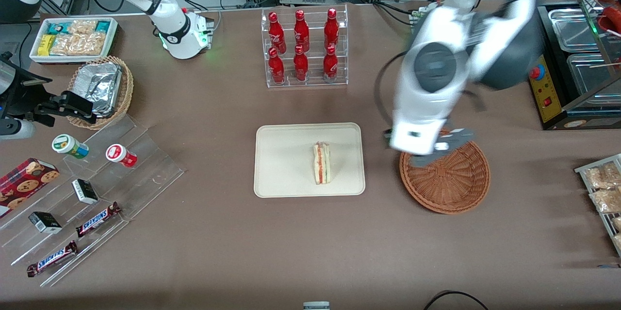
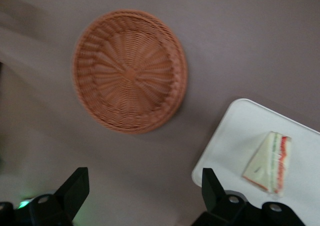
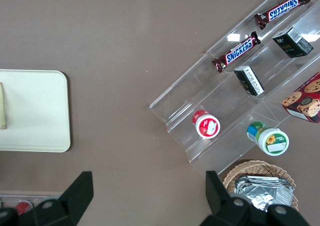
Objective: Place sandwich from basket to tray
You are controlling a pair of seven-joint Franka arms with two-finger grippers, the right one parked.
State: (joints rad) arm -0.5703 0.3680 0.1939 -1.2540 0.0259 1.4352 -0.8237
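Note:
The sandwich (image 1: 321, 163) lies on the cream-white tray (image 1: 276, 155), on the part of the tray nearest the basket. It also shows in the left wrist view (image 2: 269, 162) on the tray (image 2: 232, 146). The reddish-brown wicker basket (image 1: 453, 186) stands beside the tray, toward the working arm's end, and holds nothing (image 2: 130, 71). My left gripper (image 1: 429, 151) hangs in the air over the basket's rim on the tray's side. In the wrist view the gripper (image 2: 145, 180) is open with nothing between its fingers. The tray's edge shows in the right wrist view (image 3: 35, 111).
A clear rack of red bottles (image 1: 303, 48) stands farther from the camera than the tray. Clear steps with candy bars and small jars (image 1: 92, 188), a tan basket of foil containers (image 1: 104, 89) and a white snack bin (image 1: 73, 38) lie toward the parked arm's end. Snack packets (image 1: 601, 188) lie toward the working arm's end.

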